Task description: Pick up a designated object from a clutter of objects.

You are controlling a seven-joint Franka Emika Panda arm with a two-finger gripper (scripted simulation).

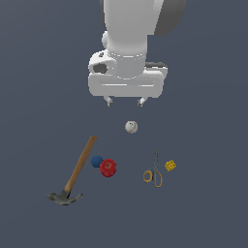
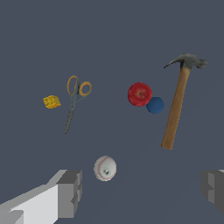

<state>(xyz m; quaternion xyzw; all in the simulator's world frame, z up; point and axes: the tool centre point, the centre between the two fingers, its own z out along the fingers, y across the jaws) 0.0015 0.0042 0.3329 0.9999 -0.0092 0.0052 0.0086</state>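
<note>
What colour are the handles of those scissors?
Yellow-orange loops on the scissors, with grey blades; the wrist view shows them best.

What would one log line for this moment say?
gripper: open, empty, above baseball | yellow block: untouched, beside scissors | phase: pre-grasp

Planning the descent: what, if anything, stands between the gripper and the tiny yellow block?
Nothing visible. The open gripper hangs above the baseball; the yellow block lies apart, with only the scissors beside it, not touching.
</note>
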